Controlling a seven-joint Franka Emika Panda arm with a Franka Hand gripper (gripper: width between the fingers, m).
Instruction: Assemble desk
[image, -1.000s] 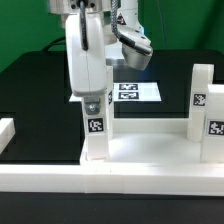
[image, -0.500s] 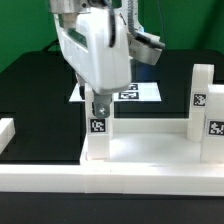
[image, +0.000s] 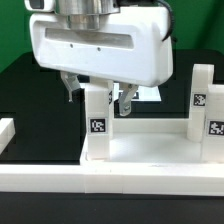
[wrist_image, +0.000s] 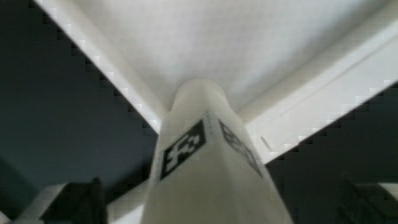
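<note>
The white desk top (image: 150, 150) lies upside down on the black table, with white square legs standing on it. Two tagged legs stand one behind the other toward the exterior view's left, and two more (image: 199, 95) stand at its right end. My gripper (image: 97, 98) hangs broadside over one left leg, its fingers (image: 125, 100) straddling the leg's top with gaps on both sides. In the wrist view the leg (wrist_image: 210, 150) rises from the desk top (wrist_image: 267, 40) between the dark fingers (wrist_image: 68, 200), untouched. The gripper (wrist_image: 222, 205) is open.
A long white rail (image: 110, 182) runs along the front and another piece (image: 8, 130) lies at the exterior view's left. The marker board (image: 150, 93) lies behind the gripper, mostly hidden by it.
The hand has turned about the leg's axis, from edge-on to broadside. Its fingers now stand apart on either side of the leg. The leg has stayed upright in place.
</note>
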